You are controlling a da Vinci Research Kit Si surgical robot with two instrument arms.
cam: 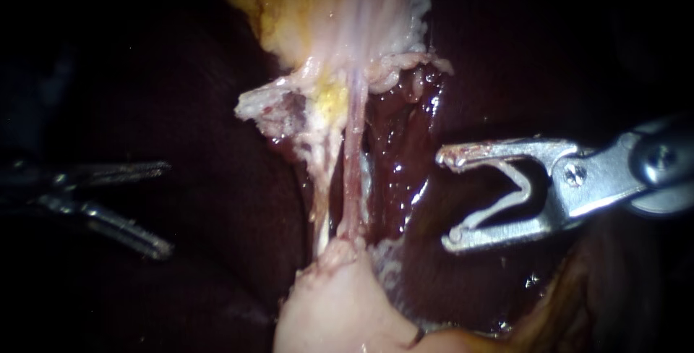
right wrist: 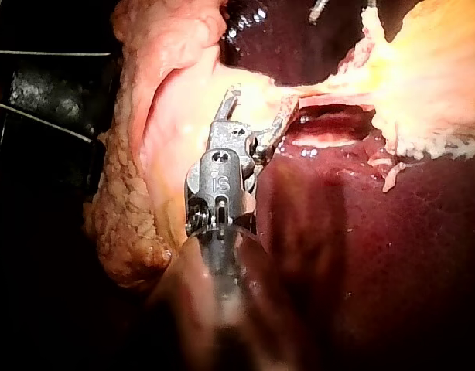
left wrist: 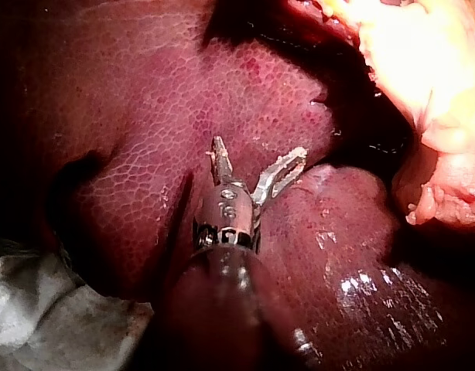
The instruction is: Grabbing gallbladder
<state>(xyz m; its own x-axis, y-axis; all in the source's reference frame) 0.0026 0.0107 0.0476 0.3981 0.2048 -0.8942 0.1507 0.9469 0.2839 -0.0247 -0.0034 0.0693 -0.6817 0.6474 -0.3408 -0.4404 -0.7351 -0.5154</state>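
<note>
The gallbladder (cam: 325, 6), pale and yellowish, hangs at the top centre of the endoscope view. From its ragged lower edge a pink tube (cam: 352, 158) and a paler strand (cam: 323, 179) run down to a pale lump of tissue (cam: 332, 309). My left instrument (cam: 167, 210) lies far left in the dark over the liver (cam: 217, 179), jaws open and holding nothing, well apart from the gallbladder. My right instrument (cam: 445, 199) sits right of the tube with its jaws wide open and an open, pale clip between them. In the left wrist view my left instrument (left wrist: 260, 151) hovers over liver, with the gallbladder (left wrist: 408, 54) ahead and to one side.
Wet dark red liver bed (cam: 405, 158) lies between the tube and my right instrument. In the right wrist view my right instrument (right wrist: 261, 100) points at stretched pale tissue, with lumpy fatty tissue (right wrist: 129, 209) beside it. A white cloth (left wrist: 36, 309) lies beside the left instrument's shaft.
</note>
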